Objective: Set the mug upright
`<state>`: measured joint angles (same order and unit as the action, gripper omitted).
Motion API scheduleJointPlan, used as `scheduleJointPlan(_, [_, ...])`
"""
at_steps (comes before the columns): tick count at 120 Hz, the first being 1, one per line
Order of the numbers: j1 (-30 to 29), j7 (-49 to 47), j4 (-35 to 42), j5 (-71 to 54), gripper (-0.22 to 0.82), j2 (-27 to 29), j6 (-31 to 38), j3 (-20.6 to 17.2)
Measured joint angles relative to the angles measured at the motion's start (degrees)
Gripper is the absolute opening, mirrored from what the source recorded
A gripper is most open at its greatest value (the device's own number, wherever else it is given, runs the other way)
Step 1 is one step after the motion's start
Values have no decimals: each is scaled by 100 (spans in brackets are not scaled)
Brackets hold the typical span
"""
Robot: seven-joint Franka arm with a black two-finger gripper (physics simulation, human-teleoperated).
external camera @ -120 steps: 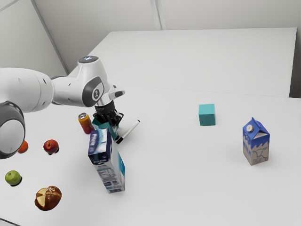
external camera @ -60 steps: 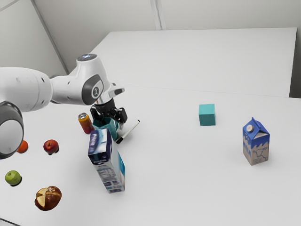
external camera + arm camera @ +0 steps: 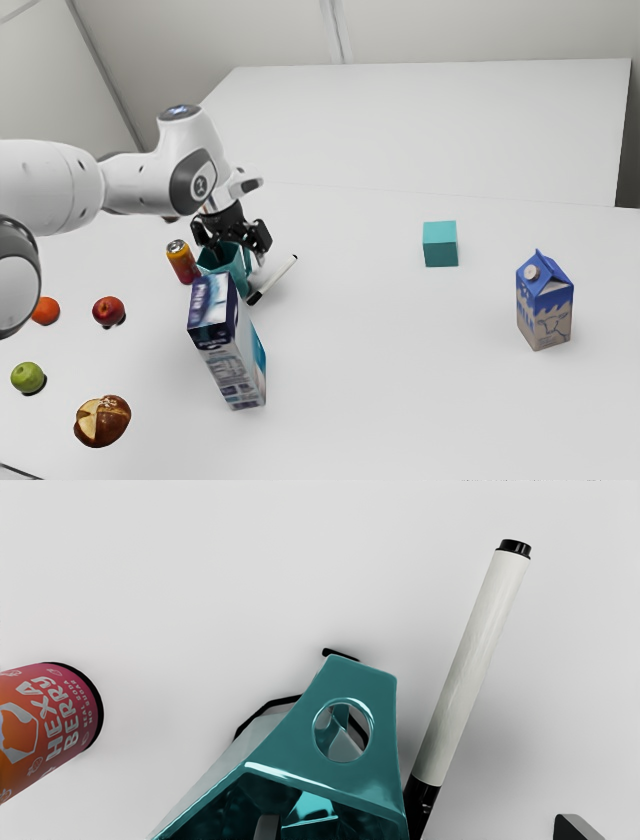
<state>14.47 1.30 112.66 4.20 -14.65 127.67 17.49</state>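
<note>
Box (image 3: pixel 228 345): near, on bench (image 3: pixel 400 350). Mug (image 3: pixel 240 270): just behind box, mouth up, apparently upright. Claw (image 3: pixel 421 827): beyond box, over mug; spread, pinching nothing. Righting: seemingly done; left: clear withdrawal.

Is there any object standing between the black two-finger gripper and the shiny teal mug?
Yes: the white marker with black ends lies close beside the mug, seemingly between it and one finger of the open gripper. The other finger is over the mug's mouth.
</note>
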Motion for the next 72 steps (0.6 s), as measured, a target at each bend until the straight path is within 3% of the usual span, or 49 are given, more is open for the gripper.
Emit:
scheduleJointPlan(44, [14, 136, -56, -59, 60, 459, -257, 30])
scheduleJointPlan(72, [23, 295, -571, -355, 60, 847, -867, 67])
